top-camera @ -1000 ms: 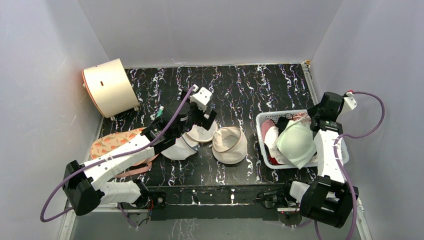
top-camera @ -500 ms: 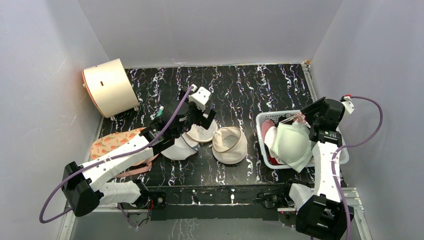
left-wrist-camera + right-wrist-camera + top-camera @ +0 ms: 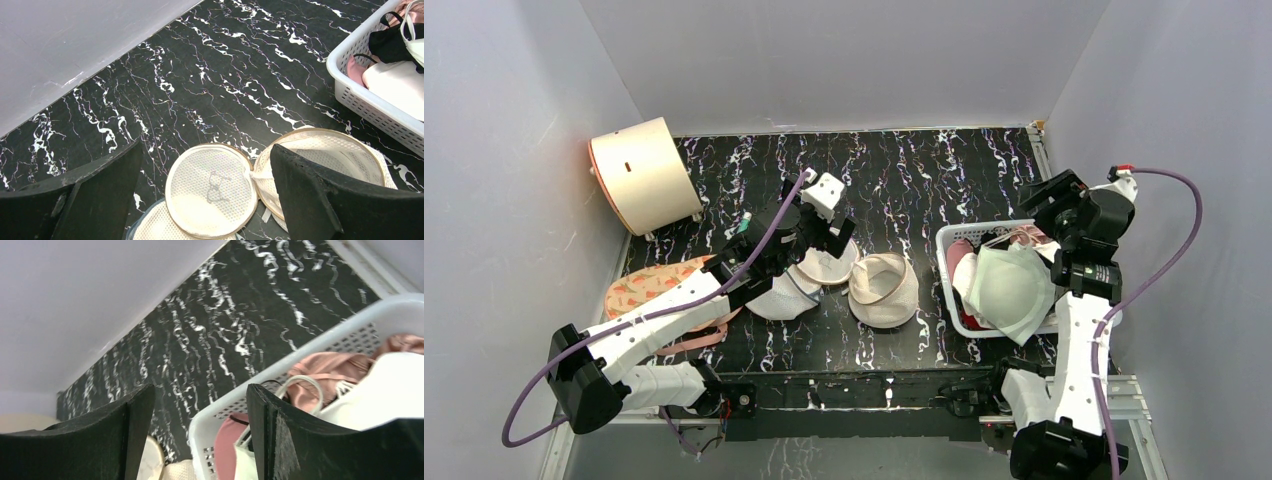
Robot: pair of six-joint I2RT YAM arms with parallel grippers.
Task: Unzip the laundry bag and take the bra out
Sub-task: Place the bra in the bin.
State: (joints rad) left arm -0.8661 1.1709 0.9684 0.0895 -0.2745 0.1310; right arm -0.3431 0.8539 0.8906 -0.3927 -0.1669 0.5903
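**Q:** Where are the task's things?

**A:** The round cream mesh laundry bag (image 3: 212,192) lies unzipped on the black marbled bench (image 3: 924,170). Its two halves are spread open side by side, about midway between the left and right edges and closer to the near edge. The bra (image 3: 1009,290), pale with black parts, rests on top of pink garments (image 3: 320,367) in a white basket (image 3: 945,262) by the bench's right edge.

**Q:** What are the end effectors doing?

**A:** The right end effector (image 3: 200,405) hovers above the far side of the basket. Its jaws are apart with nothing between them, so it has let go. The left end effector (image 3: 826,243) hangs over the bag's flat face with its jaws spread wide and empty.

**Q:** What would make this step go well?

**A:** The step in hand appears to be the release and getting clear of the basket. The right arm would do best to rise straight up. In its wrist view a white strap loop and a thin black strap sit just below the fingers (image 3: 280,440), and a sideways sweep could hook one of them. One cup of the bra seems to hang over the basket's near rim, though the top view is too small to be sure. If it does, a snagged strap could drag the bra out onto the bench. The left arm has no need to touch the opened bag.
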